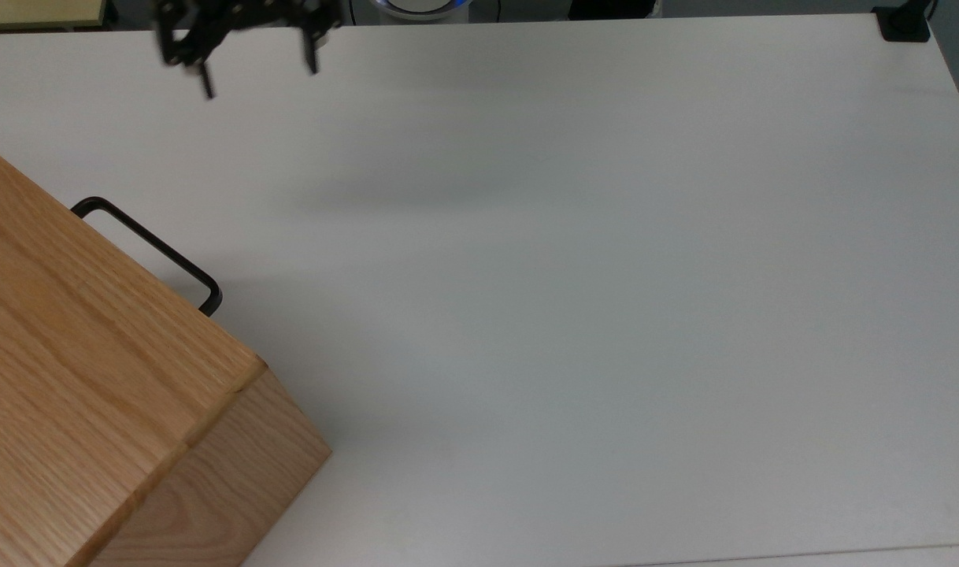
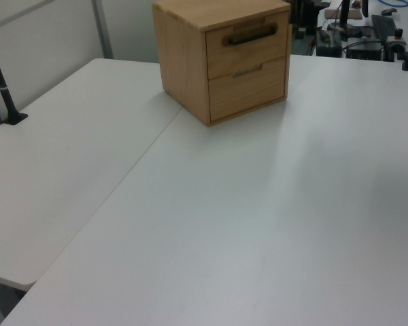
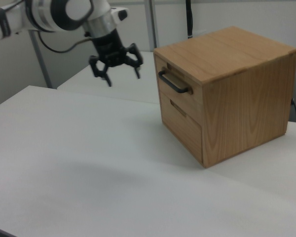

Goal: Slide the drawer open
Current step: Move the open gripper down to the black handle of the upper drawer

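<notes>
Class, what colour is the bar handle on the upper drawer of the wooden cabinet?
The handle is black, clearest in the right view.

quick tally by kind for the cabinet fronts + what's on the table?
Oak cabinet: 1
Drawer fronts: 2, the upper drawer and a lower drawer, both shut
Black bar handle: 1, on the upper drawer
Gripper: 1, open, in the air apart from the cabinet
Total: 5

A white desk [image 1: 574, 315] carries an oak cabinet [image 1: 94, 409], which stands directly on it at about eight o'clock in the top view. A seam [image 2: 132, 173] in the left view splits the desk surface.
</notes>
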`<move>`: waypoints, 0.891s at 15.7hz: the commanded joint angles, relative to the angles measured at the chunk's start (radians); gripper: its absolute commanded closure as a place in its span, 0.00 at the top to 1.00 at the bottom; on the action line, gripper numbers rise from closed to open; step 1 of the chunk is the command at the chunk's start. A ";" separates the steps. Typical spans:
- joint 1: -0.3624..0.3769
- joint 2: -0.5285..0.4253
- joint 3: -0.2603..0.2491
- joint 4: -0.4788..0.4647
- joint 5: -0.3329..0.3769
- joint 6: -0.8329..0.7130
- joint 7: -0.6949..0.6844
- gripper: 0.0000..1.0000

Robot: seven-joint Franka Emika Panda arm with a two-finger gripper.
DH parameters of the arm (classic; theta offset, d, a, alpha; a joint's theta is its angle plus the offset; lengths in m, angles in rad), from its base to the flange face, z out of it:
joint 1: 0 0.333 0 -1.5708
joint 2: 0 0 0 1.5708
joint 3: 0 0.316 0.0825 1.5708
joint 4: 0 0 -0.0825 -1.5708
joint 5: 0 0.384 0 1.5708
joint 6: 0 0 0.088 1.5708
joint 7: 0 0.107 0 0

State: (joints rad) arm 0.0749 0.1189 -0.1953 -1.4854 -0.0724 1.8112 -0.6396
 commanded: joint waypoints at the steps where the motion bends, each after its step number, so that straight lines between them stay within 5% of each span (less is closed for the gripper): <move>1: -0.023 0.068 -0.004 0.001 -0.056 0.228 -0.092 1.00; 3: -0.035 0.108 -0.006 0.002 -0.075 0.348 -0.097 1.00; 6: -0.040 0.166 -0.006 0.002 -0.173 0.512 -0.095 0.87; 10: -0.038 0.218 -0.009 0.002 -0.198 0.563 -0.101 0.73; 14: -0.040 0.234 -0.007 -0.003 -0.268 0.625 -0.103 0.28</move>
State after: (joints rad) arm 0.0308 0.3445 -0.1957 -1.4841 -0.3044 2.3808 -0.7210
